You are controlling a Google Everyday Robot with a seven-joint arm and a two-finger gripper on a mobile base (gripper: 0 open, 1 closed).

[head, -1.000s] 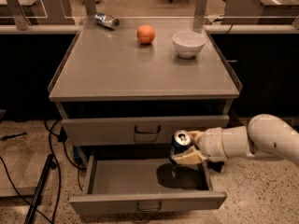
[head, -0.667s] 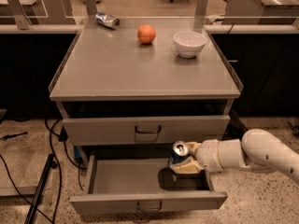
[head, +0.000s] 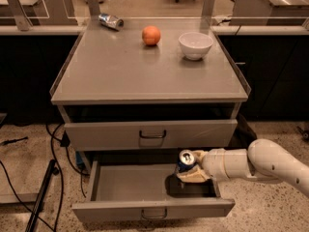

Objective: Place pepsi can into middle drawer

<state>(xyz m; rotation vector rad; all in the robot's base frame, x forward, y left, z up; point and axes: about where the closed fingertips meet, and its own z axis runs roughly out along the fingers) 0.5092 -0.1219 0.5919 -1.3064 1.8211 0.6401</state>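
gripper [head: 189, 170] over the open middle drawer [head: 152, 208], right side; jaws clenched on the upright pepsi can [head: 185, 159], above the drawer floor

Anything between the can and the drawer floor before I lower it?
Nothing visible. The gripper holds the pepsi can over the right end of the open middle drawer. Beneath the can there is only bare drawer floor in shadow. The upper drawer is shut and out of the path.
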